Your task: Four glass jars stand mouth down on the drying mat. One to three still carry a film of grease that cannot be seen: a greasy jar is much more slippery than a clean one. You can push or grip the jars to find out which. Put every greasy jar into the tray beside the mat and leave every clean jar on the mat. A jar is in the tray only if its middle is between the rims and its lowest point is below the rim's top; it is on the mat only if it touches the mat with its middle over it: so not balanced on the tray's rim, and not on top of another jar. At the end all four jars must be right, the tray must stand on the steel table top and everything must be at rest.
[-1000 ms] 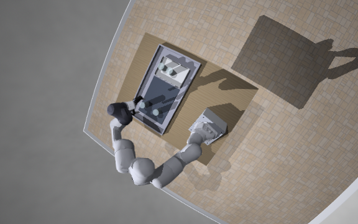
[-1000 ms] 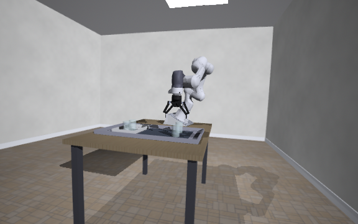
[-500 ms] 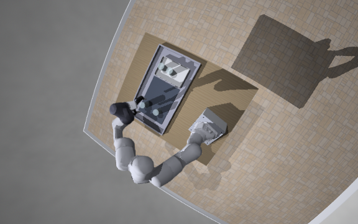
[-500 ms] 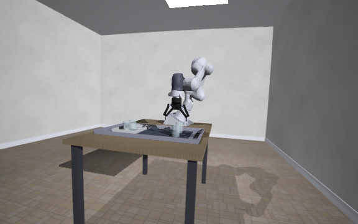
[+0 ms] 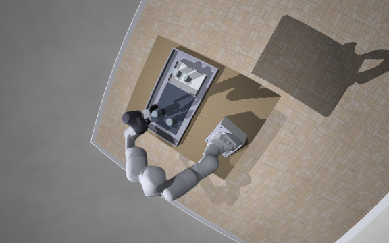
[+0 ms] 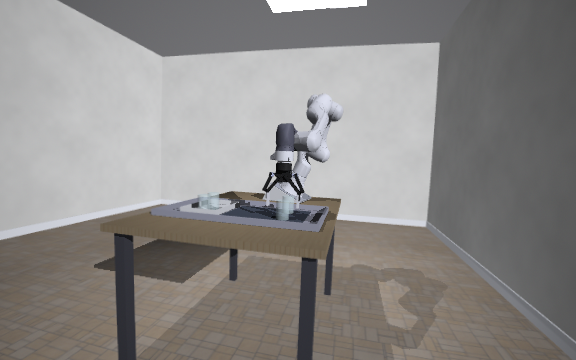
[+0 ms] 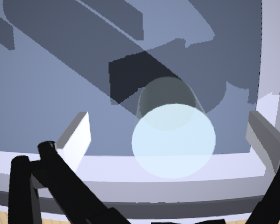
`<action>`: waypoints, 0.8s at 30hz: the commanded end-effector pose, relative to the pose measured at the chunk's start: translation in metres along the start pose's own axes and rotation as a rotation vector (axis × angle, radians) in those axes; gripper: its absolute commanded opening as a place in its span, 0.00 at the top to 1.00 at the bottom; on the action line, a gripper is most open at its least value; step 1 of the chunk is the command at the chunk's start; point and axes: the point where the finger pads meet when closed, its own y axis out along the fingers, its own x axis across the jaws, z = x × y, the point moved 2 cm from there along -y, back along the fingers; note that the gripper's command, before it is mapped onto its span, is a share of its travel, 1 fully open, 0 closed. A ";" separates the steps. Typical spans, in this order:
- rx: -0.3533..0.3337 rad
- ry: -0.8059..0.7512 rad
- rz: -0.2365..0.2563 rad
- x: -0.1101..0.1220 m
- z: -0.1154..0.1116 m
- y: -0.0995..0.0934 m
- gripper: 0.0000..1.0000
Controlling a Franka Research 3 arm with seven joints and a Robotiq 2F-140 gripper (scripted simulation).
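Note:
Two clear jars stand on the dark blue mat [image 5: 171, 92] [image 7: 26, 100]. One jar [image 5: 154, 113] [image 7: 173, 141] is near the mat's edge on the arm's side; the other jar [image 5: 169, 121] stands apart. They overlap in the exterior view. Two more jars, one [image 5: 176, 72] and another [image 5: 185, 77], stand close together in the pale tray [image 5: 198, 80]. My gripper [image 6: 283, 202] [image 7: 170, 126] is open, pointing down. In the wrist view its fingers flank the edge-side jar's top with a gap on each side. The jar's lower part shows through the glass. Grease cannot be seen.
The steel top's raised rim [image 5: 211, 81] [image 6: 168, 213] surrounds mat and tray, and runs close under the gripper in the wrist view. The wooden table [image 5: 235, 84] lies beyond it. The arm's base [image 5: 236, 135] stands on the wood. Dark arm shadows cross the mat.

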 end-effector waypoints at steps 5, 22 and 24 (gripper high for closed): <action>-0.010 -0.006 0.002 0.001 -0.003 0.003 0.00; -0.010 -0.006 0.002 0.001 -0.003 0.003 0.40; -0.010 -0.006 0.002 0.001 -0.003 0.003 0.40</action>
